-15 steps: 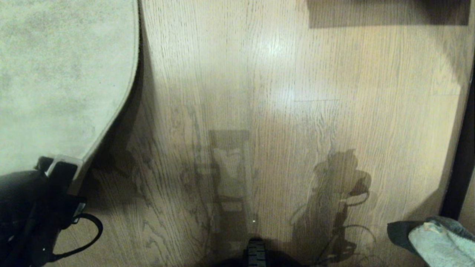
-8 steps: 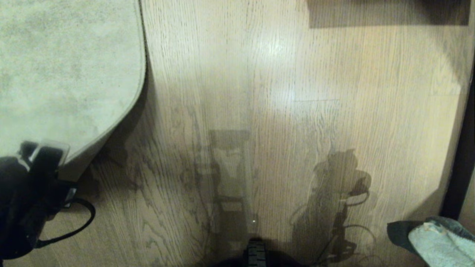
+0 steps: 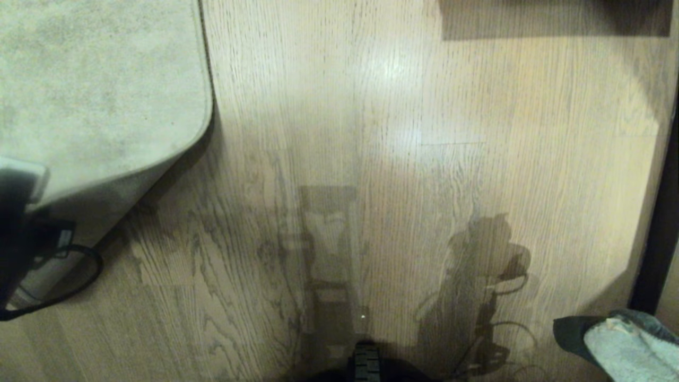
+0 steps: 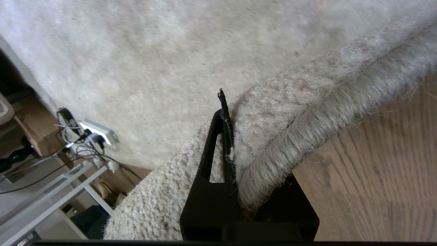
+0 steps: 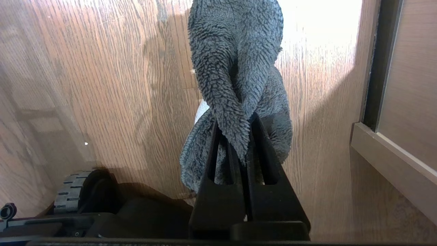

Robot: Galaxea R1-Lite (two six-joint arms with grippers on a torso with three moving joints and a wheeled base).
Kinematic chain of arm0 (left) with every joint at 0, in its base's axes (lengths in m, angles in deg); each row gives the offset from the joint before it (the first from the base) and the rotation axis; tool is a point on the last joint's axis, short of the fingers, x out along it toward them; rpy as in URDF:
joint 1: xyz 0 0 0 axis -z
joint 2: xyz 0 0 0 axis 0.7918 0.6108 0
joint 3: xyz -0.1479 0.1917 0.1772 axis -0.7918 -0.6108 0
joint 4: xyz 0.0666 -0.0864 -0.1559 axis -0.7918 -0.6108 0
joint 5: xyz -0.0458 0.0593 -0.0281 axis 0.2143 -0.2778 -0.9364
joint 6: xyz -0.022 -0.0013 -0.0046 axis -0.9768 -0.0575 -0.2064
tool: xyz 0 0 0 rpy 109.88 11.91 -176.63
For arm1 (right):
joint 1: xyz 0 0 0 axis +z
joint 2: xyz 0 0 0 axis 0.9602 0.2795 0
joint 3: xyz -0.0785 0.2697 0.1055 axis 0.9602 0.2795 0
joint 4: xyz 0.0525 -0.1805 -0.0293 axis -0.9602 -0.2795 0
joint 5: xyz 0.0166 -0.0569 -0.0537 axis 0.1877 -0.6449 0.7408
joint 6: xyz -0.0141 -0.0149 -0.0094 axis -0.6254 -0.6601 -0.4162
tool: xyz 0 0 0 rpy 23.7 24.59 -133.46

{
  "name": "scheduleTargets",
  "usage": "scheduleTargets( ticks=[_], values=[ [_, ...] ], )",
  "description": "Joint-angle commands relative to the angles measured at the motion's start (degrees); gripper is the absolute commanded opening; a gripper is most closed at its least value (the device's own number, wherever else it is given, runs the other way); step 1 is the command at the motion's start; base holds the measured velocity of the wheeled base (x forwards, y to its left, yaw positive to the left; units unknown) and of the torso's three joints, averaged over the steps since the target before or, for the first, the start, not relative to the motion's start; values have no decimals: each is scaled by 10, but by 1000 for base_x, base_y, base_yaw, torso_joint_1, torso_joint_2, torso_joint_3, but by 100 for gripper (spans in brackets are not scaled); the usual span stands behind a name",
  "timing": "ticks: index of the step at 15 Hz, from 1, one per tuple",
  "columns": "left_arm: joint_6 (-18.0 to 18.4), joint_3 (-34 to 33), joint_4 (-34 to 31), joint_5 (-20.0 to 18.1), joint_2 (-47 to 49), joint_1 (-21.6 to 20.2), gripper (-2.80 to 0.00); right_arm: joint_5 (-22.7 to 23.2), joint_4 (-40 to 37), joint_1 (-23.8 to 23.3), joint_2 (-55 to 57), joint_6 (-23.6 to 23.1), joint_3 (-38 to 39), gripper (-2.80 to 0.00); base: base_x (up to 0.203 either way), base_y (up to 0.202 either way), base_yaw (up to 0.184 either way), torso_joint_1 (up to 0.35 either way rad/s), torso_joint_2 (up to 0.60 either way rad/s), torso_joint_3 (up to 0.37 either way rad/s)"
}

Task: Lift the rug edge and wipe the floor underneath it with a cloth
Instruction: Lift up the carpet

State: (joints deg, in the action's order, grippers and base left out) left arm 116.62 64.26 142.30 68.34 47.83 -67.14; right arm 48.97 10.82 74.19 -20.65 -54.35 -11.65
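The pale mottled rug fills the head view's upper left, and the rug edge curves up off the floor, with shadow beneath it. My left gripper sits at the far left border, shut on the rug edge. In the left wrist view the left gripper shows one black finger above the pile; the other is hidden under the fringe. At the lower right hangs the cloth, grey and fluffy. My right gripper is shut on the cloth above the wood floor.
A dark furniture shadow lies at the back. A dark vertical frame and a baseboard bound the right side. My base wheel shows at the front. A power strip with cables lies beyond the rug.
My left gripper has carried the rug edge leftward, almost out of the head view, and the rug corner now bulges further right. The right arm and cloth have not moved.
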Motion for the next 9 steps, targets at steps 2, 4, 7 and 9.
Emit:
scheduleTargets(
  ticks=[2,4,7,9],
  values=[
    [-2,9,-31,1,-31,-21,-280,0,0,0,1,0,0,-280,0,0,0,0,0,0],
    [-3,27,-108,3,-53,-29,-280,0,0,0,1,0,0,-280,0,0,0,0,0,0],
    [-3,101,-308,3,-89,-33,-280,0,0,0,1,0,0,-280,0,0,0,0,0,0],
    [-2,158,-432,-2,-101,-39,-280,-1,0,0,1,0,0,-280,0,0,0,0,0,0]
  ],
)
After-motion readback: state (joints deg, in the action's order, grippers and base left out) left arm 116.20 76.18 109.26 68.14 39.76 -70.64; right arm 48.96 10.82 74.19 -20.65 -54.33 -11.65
